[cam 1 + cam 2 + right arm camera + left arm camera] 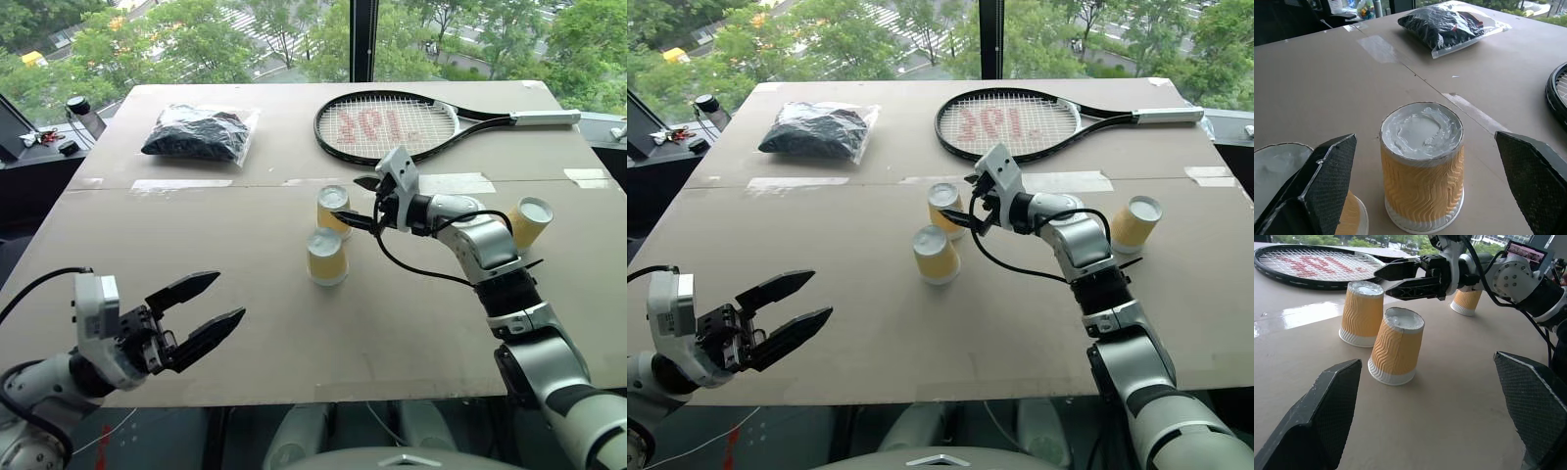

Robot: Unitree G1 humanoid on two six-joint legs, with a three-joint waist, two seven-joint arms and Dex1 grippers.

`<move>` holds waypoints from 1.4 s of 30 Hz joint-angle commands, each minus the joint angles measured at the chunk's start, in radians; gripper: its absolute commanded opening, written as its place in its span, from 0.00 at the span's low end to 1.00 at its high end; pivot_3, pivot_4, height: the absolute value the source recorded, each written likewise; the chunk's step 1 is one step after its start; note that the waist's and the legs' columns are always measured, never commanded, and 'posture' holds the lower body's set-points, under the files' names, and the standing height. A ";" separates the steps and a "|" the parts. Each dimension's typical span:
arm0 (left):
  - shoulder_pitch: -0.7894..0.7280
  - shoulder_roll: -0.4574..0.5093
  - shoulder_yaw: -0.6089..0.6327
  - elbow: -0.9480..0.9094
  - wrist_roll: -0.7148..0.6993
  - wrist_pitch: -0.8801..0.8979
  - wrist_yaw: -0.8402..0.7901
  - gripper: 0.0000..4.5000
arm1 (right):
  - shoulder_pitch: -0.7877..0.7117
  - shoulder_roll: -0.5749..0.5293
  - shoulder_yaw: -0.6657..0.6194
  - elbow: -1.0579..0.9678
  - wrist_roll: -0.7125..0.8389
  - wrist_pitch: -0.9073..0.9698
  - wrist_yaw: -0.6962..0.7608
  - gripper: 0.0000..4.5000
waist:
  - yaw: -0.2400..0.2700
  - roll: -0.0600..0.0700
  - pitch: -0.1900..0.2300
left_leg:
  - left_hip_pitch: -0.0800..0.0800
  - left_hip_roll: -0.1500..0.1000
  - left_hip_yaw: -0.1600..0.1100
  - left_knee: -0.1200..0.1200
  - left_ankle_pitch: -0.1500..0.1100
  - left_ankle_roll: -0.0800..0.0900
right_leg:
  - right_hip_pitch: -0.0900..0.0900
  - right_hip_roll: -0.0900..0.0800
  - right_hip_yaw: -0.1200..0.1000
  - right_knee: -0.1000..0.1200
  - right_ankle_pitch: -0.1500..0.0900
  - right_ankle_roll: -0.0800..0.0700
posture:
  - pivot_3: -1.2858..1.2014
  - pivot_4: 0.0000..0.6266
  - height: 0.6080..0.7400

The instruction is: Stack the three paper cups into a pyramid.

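Note:
Two yellow-orange paper cups stand upside down side by side mid-table, the far cup (333, 208) and the near cup (326, 257). The third cup (530, 223) sits apart at the right, behind my right forearm. My right gripper (361, 203) is open just right of the far cup, level with its top, and holds nothing. In the right wrist view that cup (1422, 166) stands ahead between the spread fingers (1327, 181). My left gripper (223, 299) hovers open and empty near the table's front left, pointing toward the cups (1396, 347).
A black tennis racket (392, 127) lies at the back right, just behind the right gripper. A clear bag of dark items (201, 132) lies at the back left. Tape strips (181, 184) cross the brown tabletop. The table's front edge (323, 392) is near.

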 commanded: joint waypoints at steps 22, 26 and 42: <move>0.084 -0.040 0.055 -0.068 -0.038 -0.078 0.039 1.00 | -0.186 0.091 -0.050 0.384 -0.100 -0.264 0.080 0.46 | -0.006 0.001 0.001 | 0.000 0.000 0.001 -0.002 0.000 0.000 | -0.002 0.001 0.001 0.000 0.000 0.000 | 0.52 0.24 1.00; 0.058 -0.049 0.032 -0.069 -0.041 -0.075 0.075 1.00 | -0.189 0.008 -0.111 0.321 -0.083 -0.269 0.090 0.46 | 0.001 0.002 0.001 | 0.000 0.000 0.001 -0.002 0.000 0.000 | -0.002 0.000 0.001 0.000 0.000 0.000 | 0.52 0.24 1.00; 0.052 0.024 0.031 0.100 -0.018 -0.123 -0.166 1.00 | 0.405 -0.319 -0.158 -0.624 0.152 0.103 0.183 0.46 | -0.005 0.003 0.002 | -0.001 0.003 0.003 -0.008 -0.002 0.002 | -0.003 0.000 0.002 -0.006 0.001 -0.001 | 0.52 0.24 1.00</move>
